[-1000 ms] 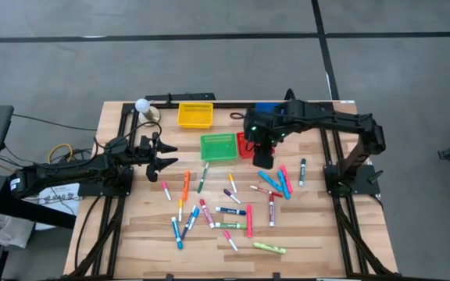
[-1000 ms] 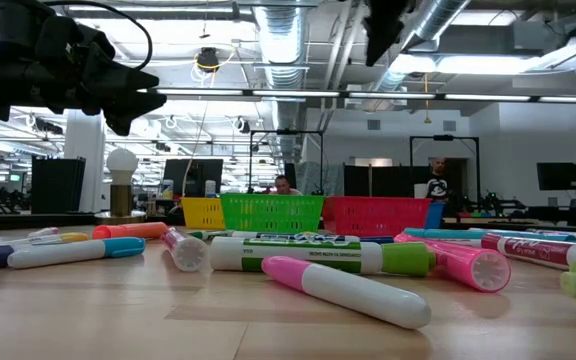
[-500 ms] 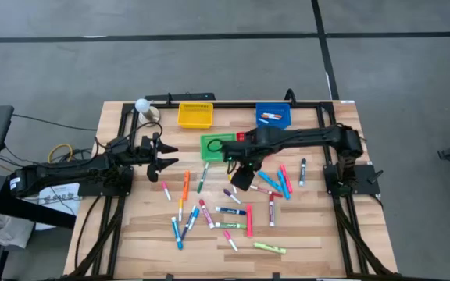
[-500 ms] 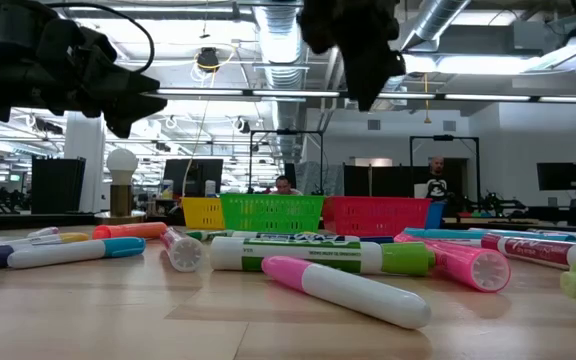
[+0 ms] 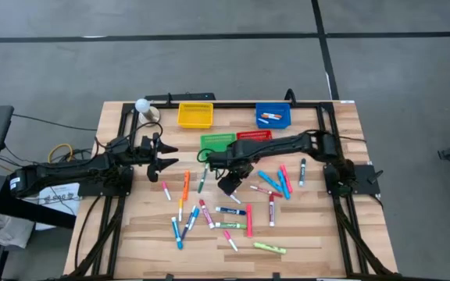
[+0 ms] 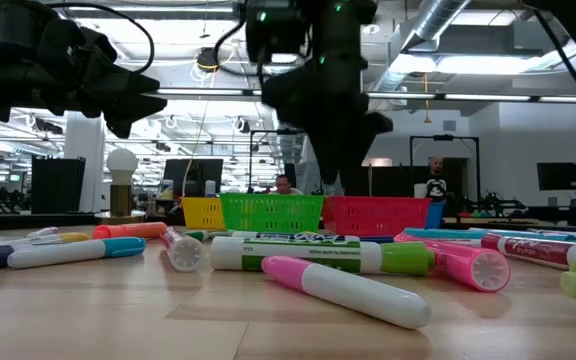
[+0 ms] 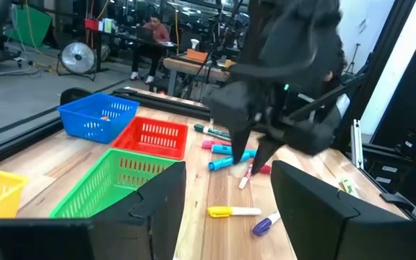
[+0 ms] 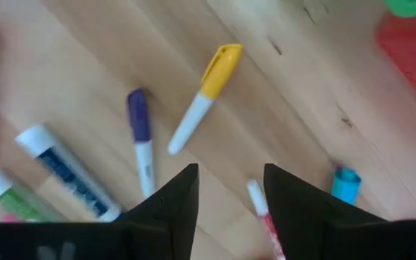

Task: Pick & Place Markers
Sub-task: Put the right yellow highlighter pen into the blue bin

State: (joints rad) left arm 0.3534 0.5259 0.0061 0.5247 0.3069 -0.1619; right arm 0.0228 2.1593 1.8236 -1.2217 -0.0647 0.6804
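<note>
The right pincer (image 5: 226,184) is held over the table (image 5: 116,234) centre, fingers parted and empty, above a yellow marker (image 8: 206,96) and a purple marker (image 8: 141,133). The remaining markers (image 5: 229,211) are scattered toward 6 o'clock. The left pincer (image 5: 165,155) is parked at 9 o'clock, spread wide, gripping nothing.

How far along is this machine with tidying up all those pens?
Barely begun. Done: about three markers lie in the blue basket. In hand: nothing held; the right gripper hangs open over loose pens, near a yellow marker and a purple marker. The left gripper waits open at the table's left side. Left: about two dozen markers scattered on the table.
</note>
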